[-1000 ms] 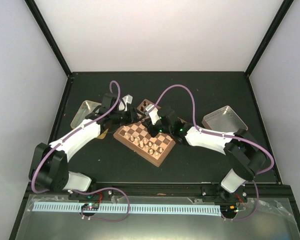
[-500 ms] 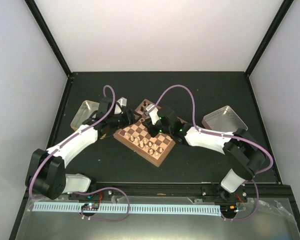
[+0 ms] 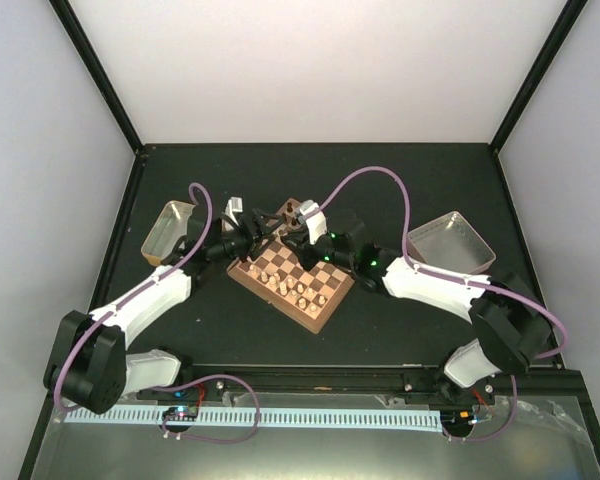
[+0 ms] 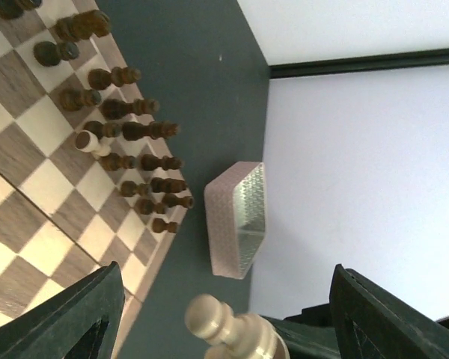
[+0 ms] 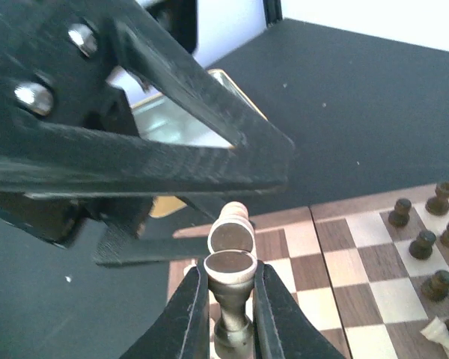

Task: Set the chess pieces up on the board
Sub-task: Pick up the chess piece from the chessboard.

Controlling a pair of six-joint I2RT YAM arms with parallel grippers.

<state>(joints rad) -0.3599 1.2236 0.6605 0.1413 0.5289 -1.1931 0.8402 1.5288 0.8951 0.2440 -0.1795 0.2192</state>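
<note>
Sitting on dark counter (image 3: 420,180), white walls around: board (image 3: 312,322), 2 metal trays (image 3: 170,228) flanking. Left end effector (image 3: 252,235) spread wide beside board's far-left edge. Right end effector (image 5: 232,280) pinching pale piece (image 5: 232,321) over board. Left wrist view shows dark pieces (image 4: 135,131) in 2 rows.

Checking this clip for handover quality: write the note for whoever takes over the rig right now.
Left pincer: open wide, holding nothing.
Right pincer: shut on a pale chess piece, held over the edge of the board.
Done: dark pieces stand in two rows along one edge; several pale pieces stand on the opposite half.
Left: set down the held piece; one stray pale piece among the dark rows probably needs moving.
</note>
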